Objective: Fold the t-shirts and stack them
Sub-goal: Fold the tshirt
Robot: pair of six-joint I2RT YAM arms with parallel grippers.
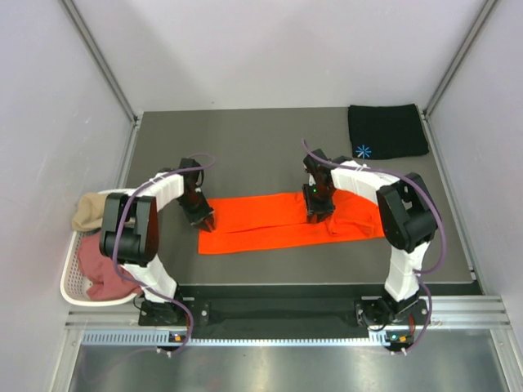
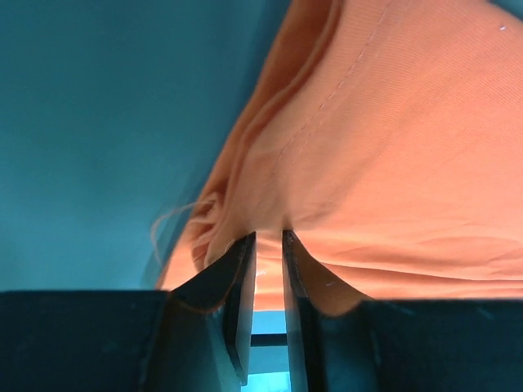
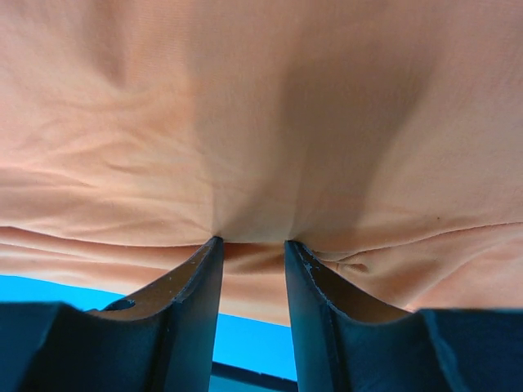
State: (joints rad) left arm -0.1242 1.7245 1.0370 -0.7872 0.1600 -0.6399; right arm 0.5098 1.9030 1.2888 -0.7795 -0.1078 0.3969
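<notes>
l end effector (image 2: 270, 238) nips orange t-shirt (image 2: 392, 163) edge, rest cut off.

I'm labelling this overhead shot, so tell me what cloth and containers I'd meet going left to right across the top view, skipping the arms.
white basket → orange t-shirt → black t-shirt

The left arm (image 1: 159, 276) and the right arm (image 1: 400, 273) have white rounded links and black joint housings. A thin purple cable (image 1: 442, 229) runs along each one. The bases (image 1: 159, 313) are black. The left gripper (image 2: 268, 237) and the right gripper (image 3: 253, 242) have dark, flat, tapered fingers.
</notes>
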